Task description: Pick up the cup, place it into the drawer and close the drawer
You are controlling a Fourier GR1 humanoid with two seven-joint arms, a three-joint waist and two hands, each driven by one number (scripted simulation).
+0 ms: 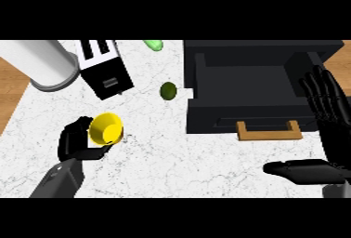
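Right robot hand [332, 135] spread open beside drawer [226, 114]; left robot hand [75, 140] seemingly curled round yellow cup [106, 128].

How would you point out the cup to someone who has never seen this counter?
Start at the open dark drawer on the right of the white marble counter and move left. Below the black toaster, the left hand curls round the cup. It is the only bright yellow thing; its neighbours are black, white or green.
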